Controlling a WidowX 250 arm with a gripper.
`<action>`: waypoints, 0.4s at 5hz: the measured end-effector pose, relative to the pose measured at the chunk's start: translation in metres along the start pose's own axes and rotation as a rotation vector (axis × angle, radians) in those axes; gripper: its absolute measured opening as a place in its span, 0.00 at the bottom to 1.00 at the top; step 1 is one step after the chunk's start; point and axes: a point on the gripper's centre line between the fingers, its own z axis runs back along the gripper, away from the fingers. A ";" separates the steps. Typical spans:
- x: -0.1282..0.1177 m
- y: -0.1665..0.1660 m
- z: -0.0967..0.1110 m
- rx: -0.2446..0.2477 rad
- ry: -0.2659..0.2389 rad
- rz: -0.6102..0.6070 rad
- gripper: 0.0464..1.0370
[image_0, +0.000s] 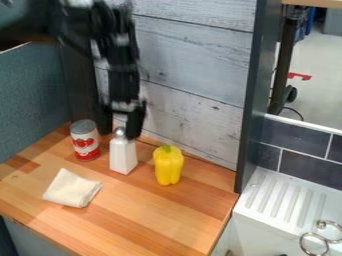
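One cloth (72, 189) is lying lower left, one can (85, 141) standing above it in the frame. Left of centre, one bottle (123, 156) is standing, looking light, stiff, maybe slippery, its neck offering the likeliest hold; one gripper (120, 133) is hanging there, fingers spread. Rightward, one pepper (167, 166) is sitting near centre.

Yellow pepper (168, 165) beside white bottle (123, 156).

The pepper (168, 166) is bright yellow with a green stem; the can (85, 140) is red and white with red tomatoes pictured; the bottle (123, 156) is white; the cloth (71, 188) cream; the counter (148, 212) striped in orange-brown wood tones.
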 end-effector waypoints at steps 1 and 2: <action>-0.020 -0.005 0.022 0.021 -0.083 0.023 0.97; -0.042 -0.010 0.032 0.031 -0.133 0.032 0.97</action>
